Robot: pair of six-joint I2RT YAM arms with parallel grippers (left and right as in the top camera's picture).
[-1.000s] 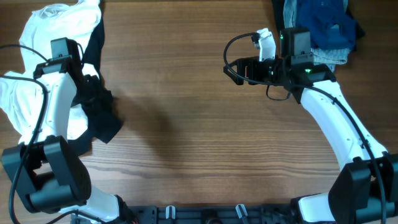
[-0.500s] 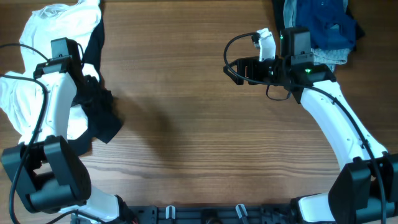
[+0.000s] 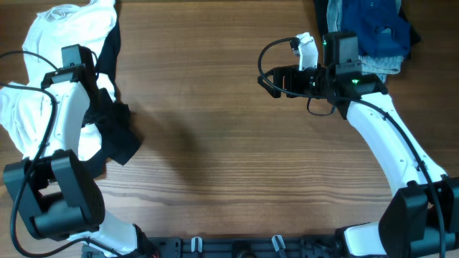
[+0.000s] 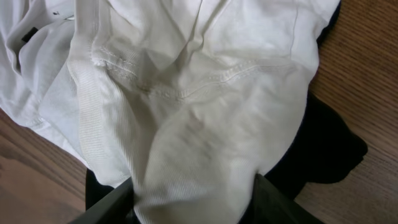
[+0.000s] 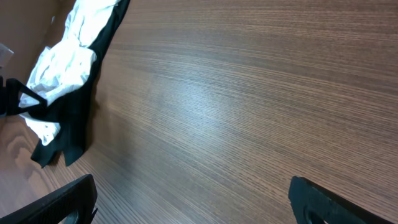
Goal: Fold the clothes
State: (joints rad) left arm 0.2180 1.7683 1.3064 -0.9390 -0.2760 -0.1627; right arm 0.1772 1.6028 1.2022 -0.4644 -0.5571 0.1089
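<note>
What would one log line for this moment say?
left fingers: closing on white garment | right fingers: open, empty, over table | blue pile: untouched

Table: wood, clear grain, smooth, satin sheen. White garment: matt knit cloth with a ribbed band and stitched seam. Black garment under white garment: matt cloth. Blue clothes: soft matt cloth. Right arm shell: glossy white plastic.

White shirt, black garment, blue clothes, brown wood-grain table.
</note>
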